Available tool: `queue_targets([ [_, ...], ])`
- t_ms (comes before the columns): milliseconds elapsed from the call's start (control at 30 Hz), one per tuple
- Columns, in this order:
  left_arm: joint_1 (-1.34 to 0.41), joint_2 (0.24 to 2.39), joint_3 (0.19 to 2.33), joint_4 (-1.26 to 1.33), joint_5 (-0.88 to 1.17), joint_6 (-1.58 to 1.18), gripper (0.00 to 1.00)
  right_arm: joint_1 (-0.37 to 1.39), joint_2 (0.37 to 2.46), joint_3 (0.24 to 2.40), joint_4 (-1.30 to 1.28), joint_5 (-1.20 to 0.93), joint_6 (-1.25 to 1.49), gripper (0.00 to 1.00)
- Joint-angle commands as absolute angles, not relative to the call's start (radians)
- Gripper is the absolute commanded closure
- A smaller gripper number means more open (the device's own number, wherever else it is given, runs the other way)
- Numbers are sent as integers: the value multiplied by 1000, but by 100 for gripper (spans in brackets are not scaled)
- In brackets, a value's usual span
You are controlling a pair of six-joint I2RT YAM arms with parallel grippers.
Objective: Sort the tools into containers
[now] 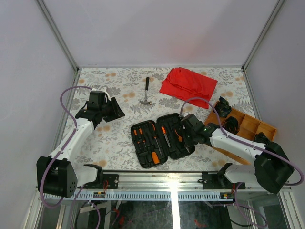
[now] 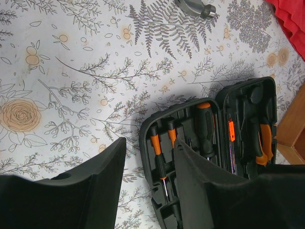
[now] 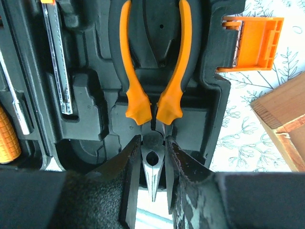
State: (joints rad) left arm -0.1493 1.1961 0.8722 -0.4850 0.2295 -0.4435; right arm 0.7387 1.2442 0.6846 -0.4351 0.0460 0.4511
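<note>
One pliers [image 3: 138, 102], orange-handled, sits at its moulded slot in rt half of open tool case [image 3: 95, 109], nose clamped betw. right gripper [image 3: 153, 143] fingers. Left gripper [image 2: 150, 142] hangs parted, empty, above floral table [image 2: 71, 71], left of case.

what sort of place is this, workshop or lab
Probably a robot lab test cell: a left arm and right arm bolted to a metal rail, plain white walls boxing in the table, and a tool case laid open.

Left gripper [image 2: 150, 143] hangs over floral tabletop [image 2: 71, 71], fingers [image 2: 71, 191] parted, open black tool case [image 2: 248, 90] beyond, screwdrivers [image 2: 156, 145] and orange-handled pliers [image 2: 266, 143] in its slots, hammer head [image 2: 193, 7] at top edge
</note>
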Motion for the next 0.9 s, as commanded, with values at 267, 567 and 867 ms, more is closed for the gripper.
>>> queue_targets([
  [267,-143,1199,863,-438,274,-438,57,761,1262,707,-450,99,465,75],
  [567,-197,1112,781,-425,247,-551,56,760,1203,750,-486,162,437,50],
  [867,-407,1040,618,-350,128,-730,51,759,1189,775,-477,184,415,48],
])
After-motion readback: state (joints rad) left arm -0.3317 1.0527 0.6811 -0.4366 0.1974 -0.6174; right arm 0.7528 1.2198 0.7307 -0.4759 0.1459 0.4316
